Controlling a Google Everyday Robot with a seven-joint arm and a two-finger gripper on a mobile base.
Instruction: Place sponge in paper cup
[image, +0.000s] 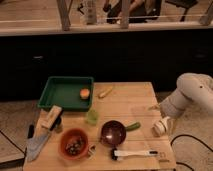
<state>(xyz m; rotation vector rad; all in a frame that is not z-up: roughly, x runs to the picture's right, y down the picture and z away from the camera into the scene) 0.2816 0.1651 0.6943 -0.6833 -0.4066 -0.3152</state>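
Camera view: the gripper (163, 120) hangs over the right edge of the table (125, 106); its jaws stand open. The paper cup (159, 128) sits right at them, seemingly tilted. The sponge cannot be made out.

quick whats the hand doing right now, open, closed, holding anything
hand: low at the table's right edge, right of the dark bowl; open; whether it's holding something cannot be told
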